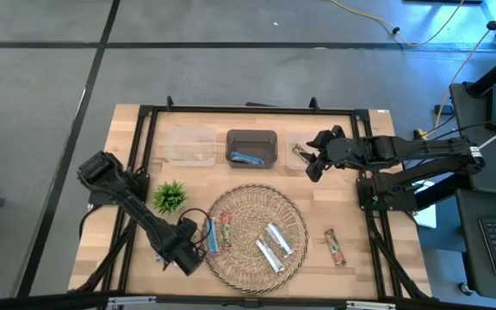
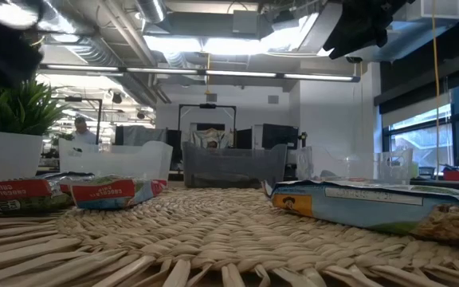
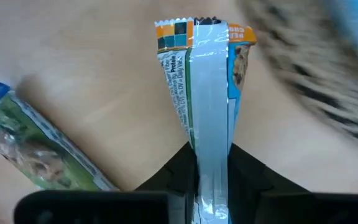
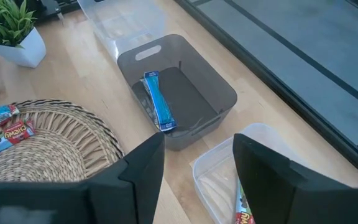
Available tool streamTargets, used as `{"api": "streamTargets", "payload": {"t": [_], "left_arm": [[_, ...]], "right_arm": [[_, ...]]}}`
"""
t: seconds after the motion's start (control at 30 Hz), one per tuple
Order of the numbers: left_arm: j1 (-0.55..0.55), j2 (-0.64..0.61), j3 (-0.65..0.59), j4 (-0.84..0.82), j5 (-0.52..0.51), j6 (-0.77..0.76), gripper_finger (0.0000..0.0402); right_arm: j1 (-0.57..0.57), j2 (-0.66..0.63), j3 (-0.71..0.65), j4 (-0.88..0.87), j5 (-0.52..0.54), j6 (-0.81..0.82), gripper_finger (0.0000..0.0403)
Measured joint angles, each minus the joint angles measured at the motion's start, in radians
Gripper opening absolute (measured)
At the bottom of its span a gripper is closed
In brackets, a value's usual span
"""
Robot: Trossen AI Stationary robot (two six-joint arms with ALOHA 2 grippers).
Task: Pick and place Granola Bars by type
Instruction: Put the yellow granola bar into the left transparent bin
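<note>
My left gripper (image 1: 198, 244) (image 3: 210, 149) is at the wicker tray's left edge, shut on a blue granola bar (image 1: 212, 234) with an orange end. A green-wrapped bar (image 3: 36, 152) lies on the wood beside it. On the tray (image 1: 295, 207) lie two silvery-white bars (image 1: 275, 245) and a brown-red bar (image 1: 227, 228). Another brown-red bar (image 1: 335, 247) lies on the table to the tray's right. My right gripper (image 1: 315, 164) (image 4: 197, 149) hangs open over the right clear bin (image 4: 216, 180), which holds a red-green bar (image 4: 244, 211). A blue bar (image 4: 159, 102) lies in the dark bin (image 1: 252, 146). My left gripper pinches the blue bar between its two fingers (image 3: 173, 171) at one end (image 3: 211, 162), the back seam of the wrapper facing the wrist camera. The bar lies roughly level, crosswise to the downward-pointing fingers, and its orange far end (image 3: 197, 31) points toward the tray.
An empty clear bin (image 1: 189, 144) stands left of the dark bin along the far side. A small green plant in a white pot (image 1: 170, 196) sits between my left arm and the tray. A black frame rail (image 1: 248, 109) borders the table.
</note>
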Motion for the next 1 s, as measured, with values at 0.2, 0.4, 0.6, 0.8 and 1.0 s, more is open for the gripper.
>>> {"api": "streamTargets", "payload": {"t": [0.2, 0.4, 0.6, 0.8, 1.0], "left_arm": [[0.012, -0.176, 0.001, -0.002, -0.19, 0.092, 0.0058], [0.101, -0.383, 0.002, -0.015, -0.486, 0.364, 0.0055], [0.301, -0.548, 0.002, -0.076, -0.63, 0.748, 0.0055], [0.565, -0.628, 0.002, -0.19, -0.538, 1.037, 0.0054], [0.811, -0.616, 0.002, -0.232, -0.509, 1.204, 0.0055]], "right_arm": [[0.0, 0.0, 0.0, 0.0, 0.0, -0.011, 0.0194], [0.0, 0.0, 0.0, 0.001, 0.001, -0.026, 0.0194], [0.0, 0.0, 0.0, 0.001, 0.013, -0.027, 0.0194], [0.0, 0.0, 0.0, 0.001, 0.012, -0.02, 0.0194], [0.0, 0.0, 0.0, 0.006, 0.011, -0.019, 0.0194]]}}
